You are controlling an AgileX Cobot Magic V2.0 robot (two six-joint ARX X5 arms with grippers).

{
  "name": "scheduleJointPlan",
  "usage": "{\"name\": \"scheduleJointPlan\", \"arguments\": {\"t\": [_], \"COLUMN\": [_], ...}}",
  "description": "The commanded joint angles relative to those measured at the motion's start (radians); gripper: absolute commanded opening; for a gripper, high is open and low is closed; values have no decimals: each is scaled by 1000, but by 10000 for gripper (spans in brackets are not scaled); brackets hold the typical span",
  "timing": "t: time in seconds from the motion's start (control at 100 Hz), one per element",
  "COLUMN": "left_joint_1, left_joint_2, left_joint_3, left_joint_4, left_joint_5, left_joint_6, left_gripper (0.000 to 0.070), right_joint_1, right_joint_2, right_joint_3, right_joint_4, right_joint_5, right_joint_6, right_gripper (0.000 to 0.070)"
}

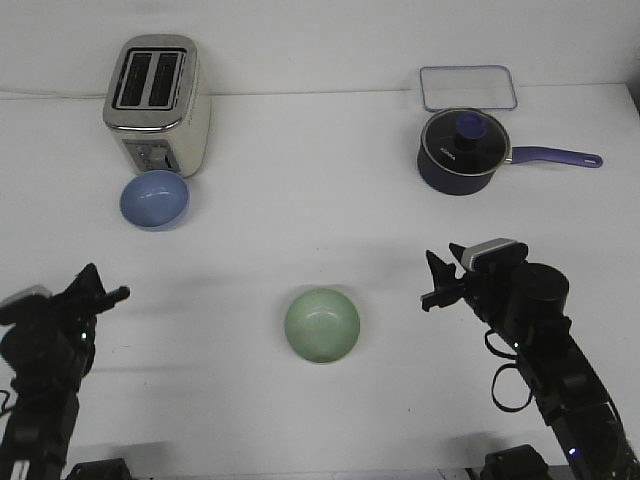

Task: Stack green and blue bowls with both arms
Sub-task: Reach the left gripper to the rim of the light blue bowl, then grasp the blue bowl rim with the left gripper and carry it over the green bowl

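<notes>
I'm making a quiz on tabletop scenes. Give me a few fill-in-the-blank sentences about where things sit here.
1. The blue bowl sits directly in front of the ____.
2. The bowl nearest the table's middle, between both arms, is ____.
3. The saucepan has a ____ handle.
4. Behind the saucepan lies a clear rectangular ____.

Missing words: toaster; green; purple; container

Green bowl (322,325) upright at table (300,180) centre. Blue bowl (155,199) far left of it, just before toaster (156,102). Left gripper (95,290) and right gripper (437,280) flanking green bowl, well apart, holding nothing.
</notes>
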Motion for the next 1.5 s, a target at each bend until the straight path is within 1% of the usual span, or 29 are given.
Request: {"name": "scheduleJointPlan", "arguments": {"t": [0.0, 0.06, 0.08, 0.1, 0.15, 0.23, 0.28, 0.3, 0.35, 0.47, 0.74, 0.92, 0.95, 0.97, 1.0, 1.03, 1.06, 1.1, 1.11, 1.13, 1.14, 1.15, 1.17, 1.29, 1.36, 1.42, 1.49], "left_joint_1": [14, 27, 32, 35, 46, 64, 72, 73, 78, 83, 84, 85, 85, 85, 85, 85, 85, 84, 84, 84, 84, 84, 84, 84, 84, 85, 85], "left_joint_2": [190, 322, 364, 403, 496, 626, 697, 721, 781, 904, 1118, 1219, 1229, 1234, 1242, 1247, 1247, 1247, 1247, 1247, 1247, 1247, 1242, 1198, 1151, 1098, 1021], "left_joint_3": [114, 208, 238, 267, 337, 440, 498, 518, 568, 665, 766, 785, 786, 786, 786, 786, 786, 786, 786, 786, 786, 786, 786, 786, 786, 786, 786], "left_joint_4": [-40, -76, -89, -100, -126, -165, -187, -196, -214, -253, -216, -169, -167, -169, -169, -171, -176, -177, -177, -177, -177, -177, -178, -194, -204, -219, -247], "left_joint_5": [-4, 4, 13, 24, 58, 114, 145, 156, 169, 169, 168, 168, 168, 168, 168, 168, 168, 168, 168, 168, 168, 168, 168, 169, 173, 196, 241], "left_joint_6": [72, 76, 76, 76, 76, 76, 76, 77, 82, 101, 103, 101, 100, 99, 99, 99, 99, 101, 101, 102, 102, 103, 103, 104, 127, 152, 174], "left_gripper": [15, 22, 35, 62, 181, 428, 537, 560, 585, 585, 585, 580, 567, 543, 472, 366, 232, 38, 0, 2, 20, 20, 9, 12, 12, 12, 12], "right_joint_1": [0, 0, 0, 0, 0, 0, 0, 0, 0, 0, 0, 0, 0, 0, 0, 0, 0, 0, 0, 0, 0, 0, 0, 0, 0, 0, 0], "right_joint_2": [-13, -34, -42, -47, -59, -66, -67, -67, -67, -67, -66, -66, -66, -66, -66, -66, -66, -66, -66, -66, -66, -66, -66, -66, -66, -66, -66], "right_joint_3": [-42, -82, -97, -107, -129, -145, -146, -146, -146, -146, -146, -146, -146, -146, -146, -146, -146, -146, -146, -146, -146, -146, -146, -146, -146, -146, -146], "right_joint_4": [22, 29, 30, 29, 30, 29, 27, 28, 31, 45, 45, 45, 45, 45, 45, 45, 45, 45, 45, 45, 45, 45, 45, 45, 45, 45, 45], "right_joint_5": [2, -1, -1, -1, -3, -3, -4, -4, -4, -4, -3, -3, -3, -3, -3, -3, -3, -4, -3, -3, -4, -3, -4, -4, -4, -4, -4], "right_joint_6": [-12, -3, 0, 1, 2, 0, -6, -7, -8, -8, -7, -6, -6, -6, -6, -5, -5, -3, -3, -2, -3, -3, -3, -3, -3, -3, -3], "right_gripper": [294, 294, 294, 294, 294, 294, 294, 294, 294, 294, 294, 294, 294, 294, 294, 294, 294, 294, 294, 294, 294, 294, 294, 294, 294, 294, 294]}}
